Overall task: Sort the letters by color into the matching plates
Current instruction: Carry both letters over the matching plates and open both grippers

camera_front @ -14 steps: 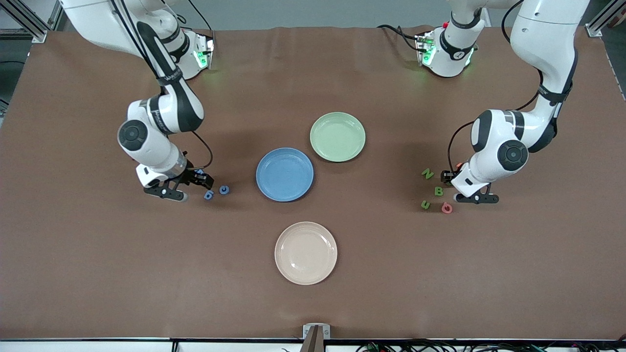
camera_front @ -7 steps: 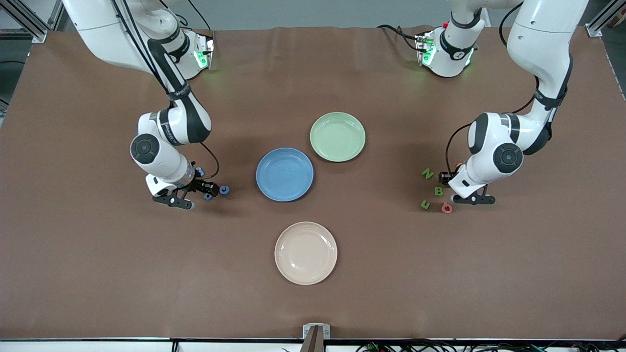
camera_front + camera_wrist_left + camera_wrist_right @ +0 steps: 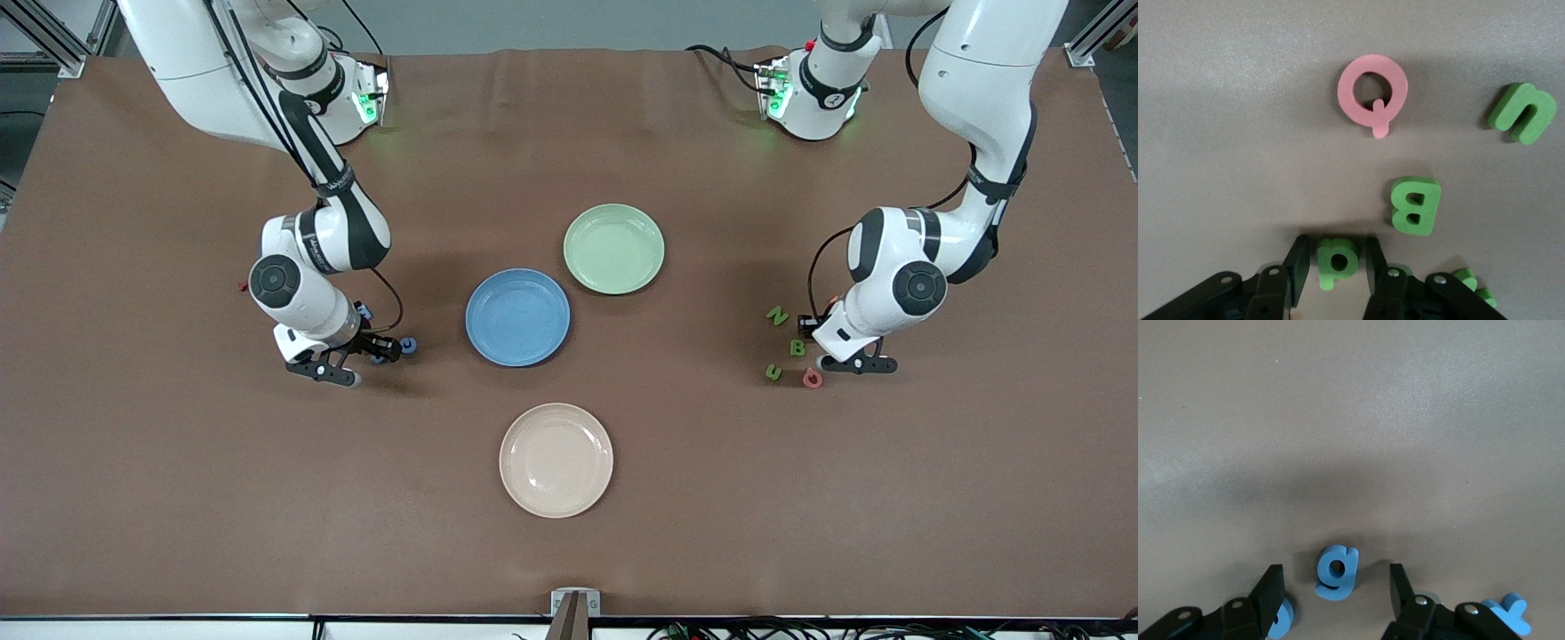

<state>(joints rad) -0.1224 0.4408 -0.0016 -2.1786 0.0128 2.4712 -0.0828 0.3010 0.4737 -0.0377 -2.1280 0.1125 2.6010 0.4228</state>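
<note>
My left gripper (image 3: 820, 333) (image 3: 1336, 245) is low over the green letters at the left arm's end of the table. Its jaws stand narrowly open on either side of a green p (image 3: 1338, 259), with thin gaps showing. A green B (image 3: 797, 348) (image 3: 1415, 207), u (image 3: 773, 372) (image 3: 1523, 113) and N (image 3: 777, 315) lie beside it. My right gripper (image 3: 387, 348) (image 3: 1335, 570) is open wide astride a blue g (image 3: 1336, 573). Another blue letter (image 3: 1280, 618) lies partly under one finger and a third (image 3: 1508, 613) beside the other. The blue plate (image 3: 517, 317) and pale green plate (image 3: 613, 248) are empty.
A pink Q (image 3: 812, 379) (image 3: 1373, 91) lies just nearer the front camera than the green B. An empty beige plate (image 3: 556, 460) sits nearer the front camera than the blue plate.
My right gripper has slid toward the blue plate and now straddles the blue letters. My left gripper's jaws have narrowed around the green p, and that arm has shifted slightly.
</note>
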